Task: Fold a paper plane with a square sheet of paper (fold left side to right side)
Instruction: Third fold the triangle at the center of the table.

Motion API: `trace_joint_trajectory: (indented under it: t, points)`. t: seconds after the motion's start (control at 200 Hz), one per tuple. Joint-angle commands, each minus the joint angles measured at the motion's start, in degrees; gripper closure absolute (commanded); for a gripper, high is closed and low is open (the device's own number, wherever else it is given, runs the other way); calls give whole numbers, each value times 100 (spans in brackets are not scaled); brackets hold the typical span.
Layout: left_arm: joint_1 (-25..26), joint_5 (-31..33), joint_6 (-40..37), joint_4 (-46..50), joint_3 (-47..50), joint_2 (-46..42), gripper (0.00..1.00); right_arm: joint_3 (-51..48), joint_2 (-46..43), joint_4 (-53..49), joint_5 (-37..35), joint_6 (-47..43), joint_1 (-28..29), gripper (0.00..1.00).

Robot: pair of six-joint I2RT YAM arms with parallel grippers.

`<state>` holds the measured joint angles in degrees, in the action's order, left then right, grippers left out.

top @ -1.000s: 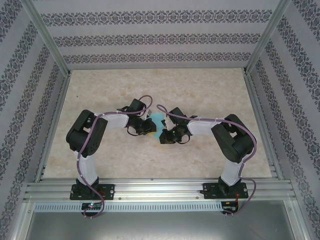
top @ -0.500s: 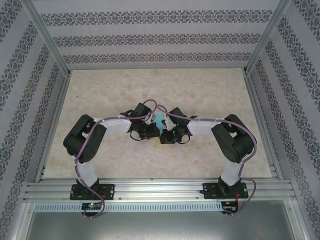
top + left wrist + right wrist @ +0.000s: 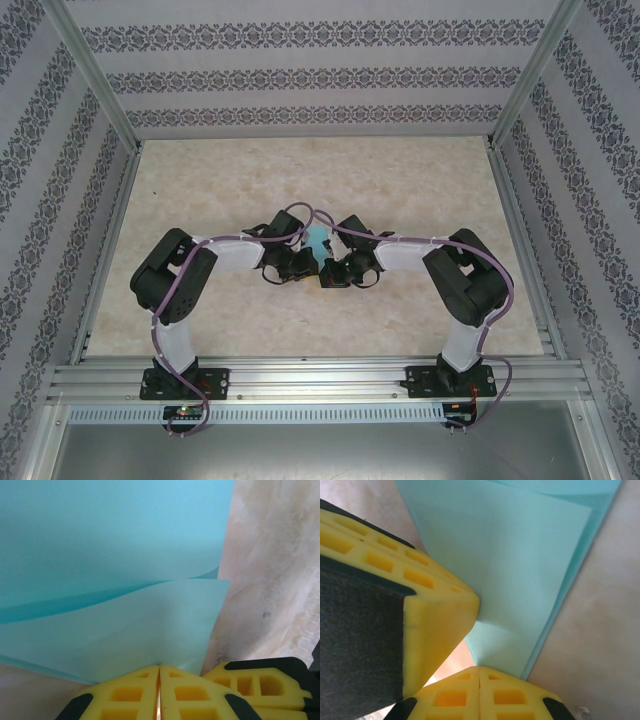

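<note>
The square sheet of paper is light teal and lies doubled over at the table's middle, between the two grippers. In the left wrist view the paper shows two layers, the upper one bowed above the lower. My left gripper is shut on the paper's near edge, and the right gripper's yellow fingers sit close beside it. In the right wrist view my right gripper is shut on a corner of the paper, with the left gripper's finger just to its left. From above, left gripper and right gripper almost touch.
The beige marbled tabletop lies open around the arms. Patterned walls and aluminium frame posts enclose it on three sides. A metal rail carrying both arm bases runs along the near edge.
My left gripper has swung right with the paper's edge until it almost meets the right gripper. Less of the sheet shows from above. The right arm has stayed put.
</note>
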<state>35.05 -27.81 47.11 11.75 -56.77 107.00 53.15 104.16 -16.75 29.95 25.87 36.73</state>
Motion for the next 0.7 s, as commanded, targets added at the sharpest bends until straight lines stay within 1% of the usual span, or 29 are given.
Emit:
trace_joint_trajectory:
  t: [0.0, 0.09, 0.215, 0.45, 0.59, 0.694]
  points:
    - [113, 310, 132, -147, 181, 385, 89, -158, 228, -457, -496, -13, 124, 93]
    - [69, 419, 110, -116, 149, 485, 90, -146, 236, -524, -532, -42, 125, 93]
    - [-106, 635, -26, 87, 174, 367, 89, -111, 262, -681, -627, -98, 132, 93]
    - [-576, 820, -481, 549, -44, 165, 88, -86, 341, -809, -660, -141, 130, 93]
    - [-884, 942, -762, 805, -351, 219, 87, -84, 333, -847, -640, -154, 142, 93]
    - [-1139, 911, -920, 897, -593, 310, 86, -83, 324, -877, -640, -173, 147, 93]
